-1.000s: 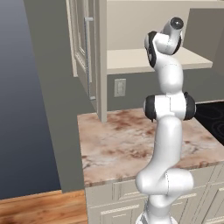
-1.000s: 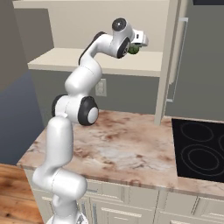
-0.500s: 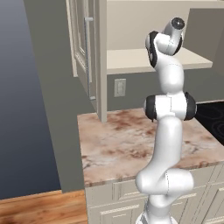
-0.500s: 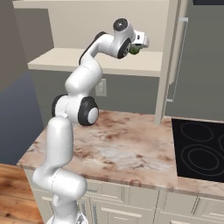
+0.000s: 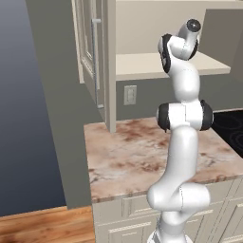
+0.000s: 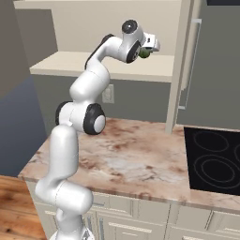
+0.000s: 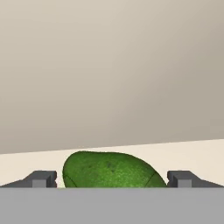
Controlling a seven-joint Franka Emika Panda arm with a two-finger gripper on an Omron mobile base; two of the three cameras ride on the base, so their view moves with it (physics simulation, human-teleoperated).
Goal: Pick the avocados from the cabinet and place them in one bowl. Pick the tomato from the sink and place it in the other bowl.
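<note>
The gripper [image 7: 111,179] stands wide apart, its fingertips [image 7: 41,178] flanking an avocado [image 7: 109,170] without touching it. The avocado lies on the cabinet [image 6: 117,65] shelf, near its back edge. No writing or label is readable anywhere.

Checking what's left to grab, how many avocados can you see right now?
1. One avocado lies on the cabinet shelf, between the open end effector's fingertips. A second may be hidden behind the arm or outside the views.

A marble countertop [image 6: 136,159] meets a black cooktop [image 6: 213,161], above wooden floor [image 5: 45,228].
</note>
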